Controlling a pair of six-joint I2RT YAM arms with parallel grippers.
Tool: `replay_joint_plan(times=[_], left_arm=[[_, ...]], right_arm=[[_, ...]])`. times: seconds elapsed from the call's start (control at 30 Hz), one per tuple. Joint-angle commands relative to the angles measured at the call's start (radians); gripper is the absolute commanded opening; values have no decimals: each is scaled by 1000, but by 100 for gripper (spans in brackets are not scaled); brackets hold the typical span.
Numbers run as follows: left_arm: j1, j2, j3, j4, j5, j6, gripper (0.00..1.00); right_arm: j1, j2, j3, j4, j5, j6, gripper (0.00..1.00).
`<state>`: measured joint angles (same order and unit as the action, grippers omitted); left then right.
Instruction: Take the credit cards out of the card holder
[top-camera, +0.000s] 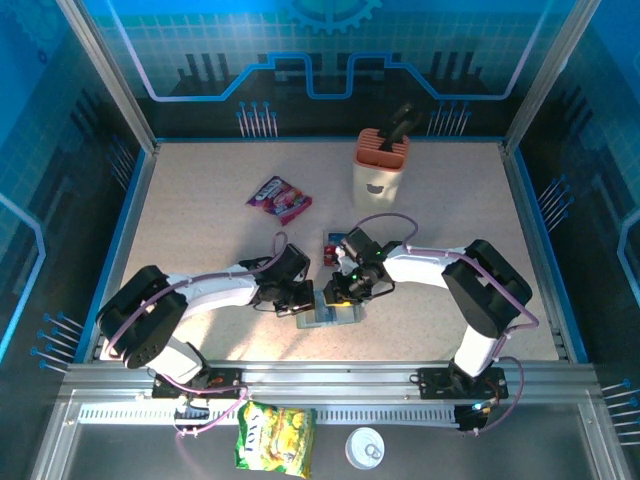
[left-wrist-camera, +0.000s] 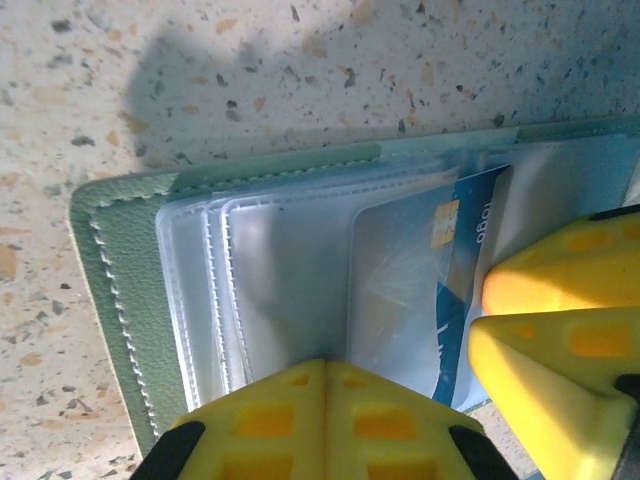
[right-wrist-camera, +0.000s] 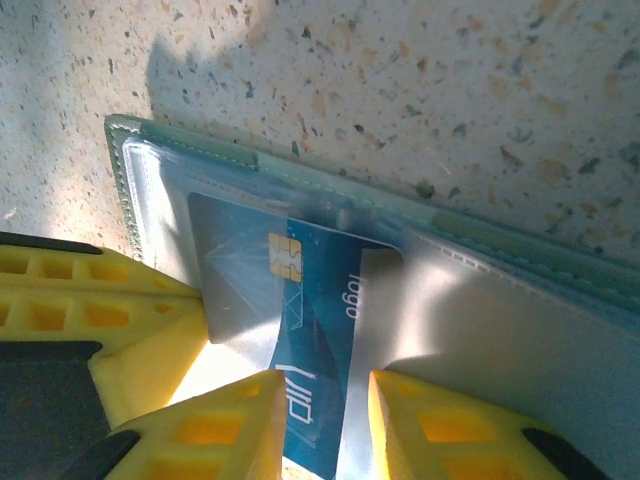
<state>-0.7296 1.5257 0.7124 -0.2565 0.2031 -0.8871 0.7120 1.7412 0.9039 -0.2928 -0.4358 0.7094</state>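
The card holder (top-camera: 338, 318) lies open on the table between both grippers, with a grey-green stitched cover (left-wrist-camera: 115, 270) and clear pocket panels. A blue credit card (right-wrist-camera: 320, 290) with a gold chip sticks partway out of a pocket (left-wrist-camera: 470, 235). My left gripper (top-camera: 303, 300) is shut, its tips (left-wrist-camera: 327, 372) pressed on the pocket panels. My right gripper (top-camera: 346, 290) stands slightly open over the card's free end (right-wrist-camera: 322, 400). Its left finger (right-wrist-camera: 230, 425) touches the card and its right finger (right-wrist-camera: 440, 425) rests on the pocket plastic. Another red and blue card (top-camera: 331, 243) lies on the table behind.
A purple-red snack packet (top-camera: 279, 197) lies at the back left and a beige knife block (top-camera: 380, 165) stands at the back centre. A yellow bag (top-camera: 275, 440) and a white lid (top-camera: 365, 447) sit in front of the front rail. Metal frame posts border the table.
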Motion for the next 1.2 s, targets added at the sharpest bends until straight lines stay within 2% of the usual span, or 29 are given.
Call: replay_joint_plan(times=[0.0,0.3,0.6,0.9,1.17], left_arm=[[-4,36,21,-46,0,19,0],[-4,44,31,-101,-28,34,0],[-1,-19,76,-203,-77,65,0],[-17,-24,136,-180,-35,37,0],[-27,31,119,-163,-44,42,0]], right_arm=[[-8,20,-19,49,-47,27,28],[-11,17,-46,66,-62,38,27],[-18,-14,5,-99,58,-32,27],[-8,-65,26,-83,25,-7,28],[9,-22,36,-18,-40,18,28]])
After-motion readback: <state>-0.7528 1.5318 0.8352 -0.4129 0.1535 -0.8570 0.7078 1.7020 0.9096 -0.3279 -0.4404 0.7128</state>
